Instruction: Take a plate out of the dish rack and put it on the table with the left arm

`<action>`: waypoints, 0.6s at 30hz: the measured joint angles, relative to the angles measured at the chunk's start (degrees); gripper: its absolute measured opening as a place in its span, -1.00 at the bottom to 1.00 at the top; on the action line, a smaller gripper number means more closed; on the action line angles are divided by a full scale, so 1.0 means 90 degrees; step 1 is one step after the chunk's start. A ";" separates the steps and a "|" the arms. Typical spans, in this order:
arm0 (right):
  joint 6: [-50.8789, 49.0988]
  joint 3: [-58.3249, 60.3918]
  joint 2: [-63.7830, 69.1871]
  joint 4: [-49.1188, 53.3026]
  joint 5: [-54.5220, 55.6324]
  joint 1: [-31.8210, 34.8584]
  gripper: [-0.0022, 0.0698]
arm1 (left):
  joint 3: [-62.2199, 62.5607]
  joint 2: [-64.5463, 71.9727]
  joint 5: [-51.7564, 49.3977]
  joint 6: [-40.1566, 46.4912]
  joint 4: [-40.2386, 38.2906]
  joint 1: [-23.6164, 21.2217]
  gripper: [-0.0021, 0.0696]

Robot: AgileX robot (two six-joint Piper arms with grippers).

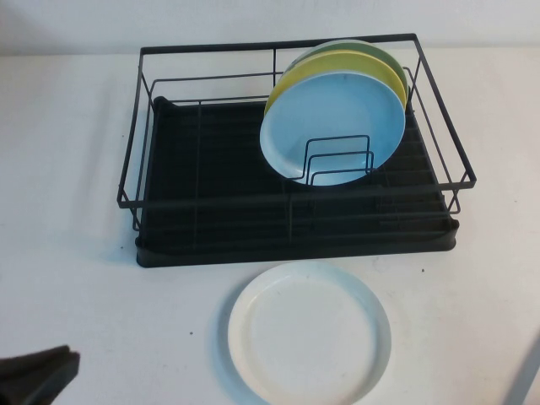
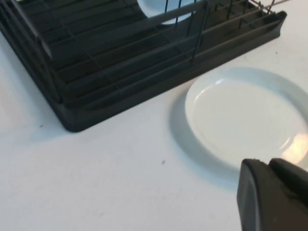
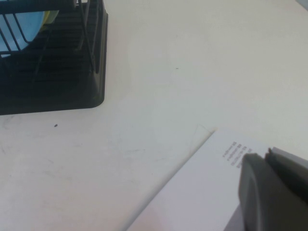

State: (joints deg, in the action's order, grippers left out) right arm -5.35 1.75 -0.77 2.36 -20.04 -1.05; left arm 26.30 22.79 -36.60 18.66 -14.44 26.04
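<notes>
**White plate down flat on the table, both arms back at the near edge**

The plate (image 1: 309, 332) lay flat, rim up, on the table (image 1: 67, 278), just in front of the dish rack (image 1: 291, 236) and a shade right of its middle. A narrow strip of bare table separated plate and drip tray; they were not touching. From the left wrist view the same plate (image 2: 250, 120) sat beside the rack's long front side, casting a soft shadow along its rim.

Inside the rack, the light blue plate (image 1: 332, 125) stood on edge toward the right end, leaning behind a small wire divider (image 1: 337, 160), with the yellow plate (image 1: 337, 67) tucked right behind it and a greenish rim behind that.

The left gripper (image 1: 34, 375) was moving above the near-left corner of the table, well apart from the plate, holding nothing; only a dark tip (image 2: 272, 197) showed in its own camera, and whether its fingers were spread or pressed together could not be told.

The right gripper (image 3: 272, 192) hovered off to the right of the rack, above a white printed sheet (image 3: 207, 187); its fingers could not be made out either.
</notes>
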 joint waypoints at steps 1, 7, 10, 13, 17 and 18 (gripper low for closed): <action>0.0000 0.0000 0.0000 0.0000 0.0000 0.0000 -1.00 | -0.0042 -0.0192 -0.0124 -0.0015 0.0080 0.0000 -0.94; 0.0000 0.0000 0.0000 0.0000 0.0000 0.0000 -1.00 | -0.0360 -0.1097 -0.0624 -0.0766 0.0901 0.0000 -0.94; 0.0000 0.0000 0.0000 0.0000 0.0000 0.0000 -1.00 | -0.0662 -0.1371 -0.0142 -0.0991 0.1108 -0.0018 -0.94; 0.0000 0.0000 0.0000 0.0000 0.0000 0.0000 -1.00 | -0.1206 -0.1666 0.0638 -0.1048 0.1237 -0.0149 -0.94; 0.0000 0.0000 0.0000 0.0000 0.0000 0.0000 -1.00 | -0.2134 -0.2082 0.1567 -0.1073 0.1287 -0.0569 -0.94; 0.0000 0.0000 0.0000 0.0000 0.0000 0.0000 -1.00 | -0.2358 -0.2191 0.1705 -0.1088 0.1285 -0.0711 -0.94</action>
State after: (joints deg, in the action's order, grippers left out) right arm -5.35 1.75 -0.77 2.36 -20.04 -1.05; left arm 5.08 3.07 -21.26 8.88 -2.87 19.64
